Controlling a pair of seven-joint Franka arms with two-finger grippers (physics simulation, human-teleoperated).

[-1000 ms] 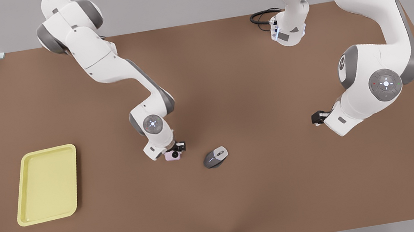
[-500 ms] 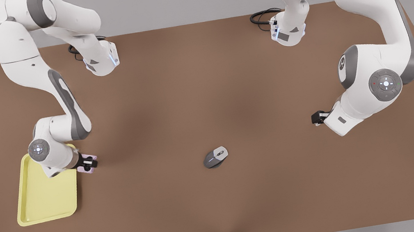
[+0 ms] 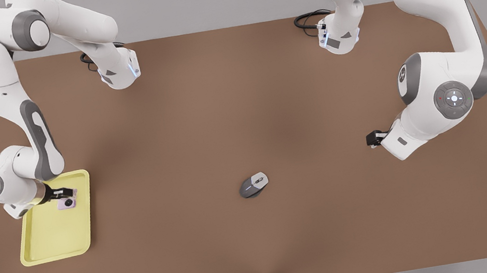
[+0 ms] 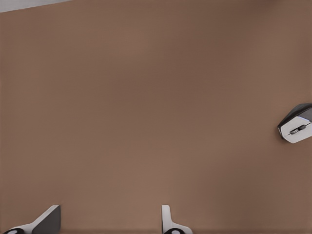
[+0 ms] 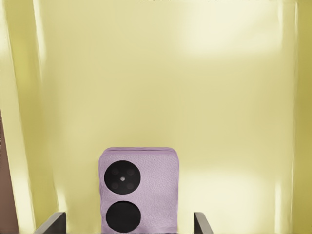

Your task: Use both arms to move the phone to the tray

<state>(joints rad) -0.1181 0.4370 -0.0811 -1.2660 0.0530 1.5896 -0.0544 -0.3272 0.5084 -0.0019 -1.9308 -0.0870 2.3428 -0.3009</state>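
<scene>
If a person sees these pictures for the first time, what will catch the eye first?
Probably the pale yellow tray at the front view's left, with the small pink phone on it between the open fingers of the right hand. Next, the grey mouse alone mid-table, and the left hand waiting open at the front view's right.

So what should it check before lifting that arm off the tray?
1. Phone inside the tray rim: ok.
2. Right gripper jaws open, clear of the phone's sides: ok.
3. Phone lying flat on the tray floor: ok.
4. Left gripper waiting far from the tray, jaws open, holding nothing: ok.
5. Mouse well away from the tray: ok.
</scene>
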